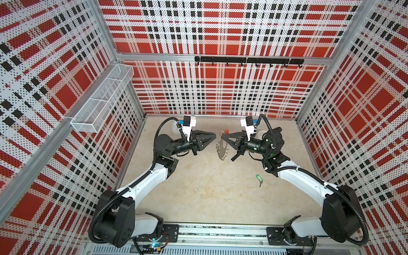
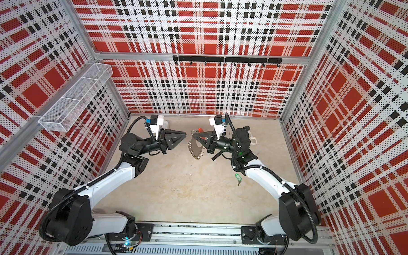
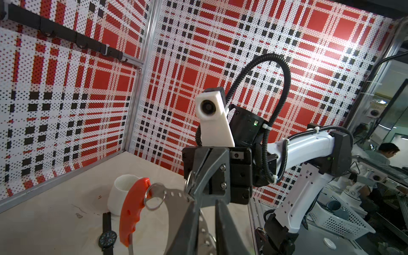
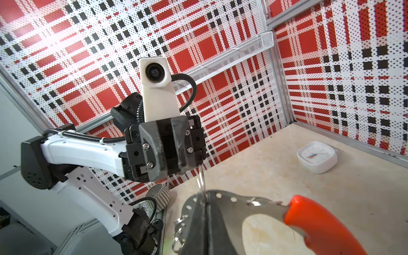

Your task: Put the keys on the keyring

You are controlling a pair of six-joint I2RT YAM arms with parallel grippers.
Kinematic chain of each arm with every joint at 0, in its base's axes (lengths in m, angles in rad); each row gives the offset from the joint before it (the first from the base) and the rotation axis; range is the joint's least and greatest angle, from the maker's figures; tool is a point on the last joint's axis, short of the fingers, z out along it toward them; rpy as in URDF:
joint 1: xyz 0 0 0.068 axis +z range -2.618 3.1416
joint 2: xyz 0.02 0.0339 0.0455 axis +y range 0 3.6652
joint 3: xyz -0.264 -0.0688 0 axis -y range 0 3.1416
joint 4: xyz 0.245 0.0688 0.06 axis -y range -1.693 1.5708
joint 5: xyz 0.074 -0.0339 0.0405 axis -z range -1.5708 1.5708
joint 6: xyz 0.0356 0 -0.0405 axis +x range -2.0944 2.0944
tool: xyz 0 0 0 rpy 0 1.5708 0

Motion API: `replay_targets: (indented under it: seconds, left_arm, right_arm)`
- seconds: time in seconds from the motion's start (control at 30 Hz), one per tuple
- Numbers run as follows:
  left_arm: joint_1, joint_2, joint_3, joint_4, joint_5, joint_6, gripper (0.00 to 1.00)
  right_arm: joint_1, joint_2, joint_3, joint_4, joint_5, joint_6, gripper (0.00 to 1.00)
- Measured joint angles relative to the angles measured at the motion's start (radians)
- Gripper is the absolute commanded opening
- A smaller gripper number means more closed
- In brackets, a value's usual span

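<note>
1. Right gripper (image 1: pixel 222 137), pressed shut onto the rim of the keyring (image 1: pixel 221 150), holds it tilted above the table (image 1: pixel 207 198).
2. Left gripper (image 1: pixel 214 134), jaws narrowly parted and empty, faces that rim, just beside it.
3. The green-tagged key (image 1: pixel 257 177) lies flat, well apart, beside the right forearm (image 1: pixel 297 177); judged best fetched across the bare middle.
4. Mug (image 3: pixel 123 187) and wristwatch (image 3: pixel 107 238) crowd the back wall (image 1: pixel 222 98).

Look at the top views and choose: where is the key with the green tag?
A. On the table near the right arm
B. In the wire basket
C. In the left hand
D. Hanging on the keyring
A: the key lies flat on the table, just beside the right arm, with nothing gripping it.
</note>
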Motion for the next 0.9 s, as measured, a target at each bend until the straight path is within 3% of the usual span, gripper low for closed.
replay_targets:
  seconds: [0.4,0.9]
  left_arm:
    - [-0.013,0.064,0.0,0.109,0.013,-0.046,0.22]
    - [-0.044,0.092,0.006,0.133,0.009,-0.046,0.24]
  right_arm:
    - [0.005,0.04,0.0,0.12,-0.067,0.127,0.0]
    - [0.011,0.04,0.0,0.143,-0.081,0.153,0.0]
